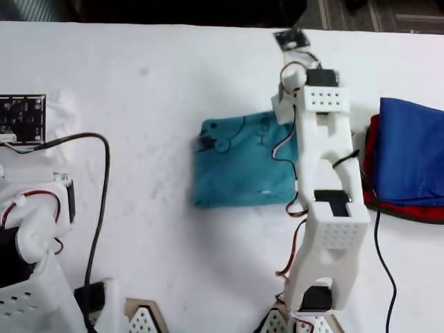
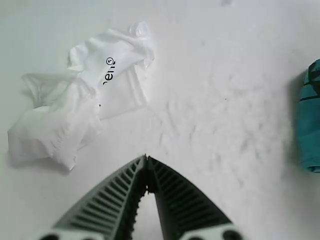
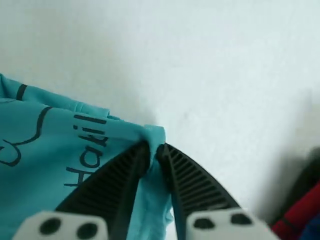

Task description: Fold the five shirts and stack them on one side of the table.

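Observation:
A folded teal shirt [image 1: 243, 163] with black print lies mid-table. My right gripper [image 3: 153, 148] is shut on its far right corner, a fold of teal cloth [image 3: 152, 134] pinched between the fingertips; from above that gripper [image 1: 286, 104] sits at the shirt's back right corner. Crumpled clear-and-white plastic packaging lies on the white table just ahead of my left gripper [image 2: 146, 160], which is shut with nothing in it and hangs short of the packaging. The teal shirt's edge [image 2: 311, 117] shows off to one side in the left wrist view.
A folded blue shirt [image 1: 411, 152] lies on top of a red one [image 1: 409, 208] at the table's right edge. Cables [image 1: 104, 194] trail from both arms across the table. The left arm's body [image 1: 31, 222] fills the front left corner.

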Robot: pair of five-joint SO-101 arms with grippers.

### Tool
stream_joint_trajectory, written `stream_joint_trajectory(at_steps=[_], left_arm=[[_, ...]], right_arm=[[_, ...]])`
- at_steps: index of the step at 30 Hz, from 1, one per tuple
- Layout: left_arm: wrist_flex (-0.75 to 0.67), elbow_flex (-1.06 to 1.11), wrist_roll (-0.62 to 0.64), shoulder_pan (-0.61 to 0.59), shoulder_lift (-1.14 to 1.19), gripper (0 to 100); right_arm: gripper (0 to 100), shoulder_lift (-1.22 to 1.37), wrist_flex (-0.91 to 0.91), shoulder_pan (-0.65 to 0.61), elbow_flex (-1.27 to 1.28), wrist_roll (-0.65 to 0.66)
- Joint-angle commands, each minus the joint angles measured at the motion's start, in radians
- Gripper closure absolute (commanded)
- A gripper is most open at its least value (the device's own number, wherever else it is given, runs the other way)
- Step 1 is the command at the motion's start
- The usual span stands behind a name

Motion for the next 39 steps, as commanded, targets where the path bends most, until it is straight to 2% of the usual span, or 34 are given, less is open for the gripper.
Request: stream_joint_trajectory(at_steps=[1,4,7,10,17,21,26,28,35,39], left_arm=[[-0.012,-0.002,-0.006,-0.005,-0.007,98],[-0.017,-0.002,-0.006,-0.005,-0.007,98],[-0.014,-0.002,-0.006,-0.005,-0.007,98],[-0.012,-0.002,-0.006,-0.005,-0.007,98],[-0.011,-0.002,-0.006,-0.005,-0.007,98],[-0.011,-0.002,-0.006,-0.005,-0.007,98],[-0.017,-0.002,-0.006,-0.005,-0.005,98],[-0.018,-0.002,-0.006,-0.004,-0.004,98],[-0.018,-0.002,-0.006,-0.004,-0.004,98],[-0.018,-0.002,-0.006,-0.004,-0.004,98]], right_arm=[[81.3,-0.028,0.077,0.007,-0.144,0.000],[64.6,-0.028,0.182,-0.008,-0.245,-0.002],[57.0,-0.021,0.289,-0.033,-0.302,0.000],[59.4,-0.027,0.374,-0.068,-0.305,-0.002],[72.8,-0.120,0.374,-0.090,-0.098,-0.002],[68.5,-0.206,0.369,-0.134,0.074,-0.052],[50.4,-0.174,0.354,-0.176,0.164,-0.207],[47.2,-0.122,0.331,-0.177,0.164,-0.247],[51.3,0.125,0.185,-0.179,0.161,-0.293],[59.0,0.222,0.157,-0.193,0.161,-0.293]])
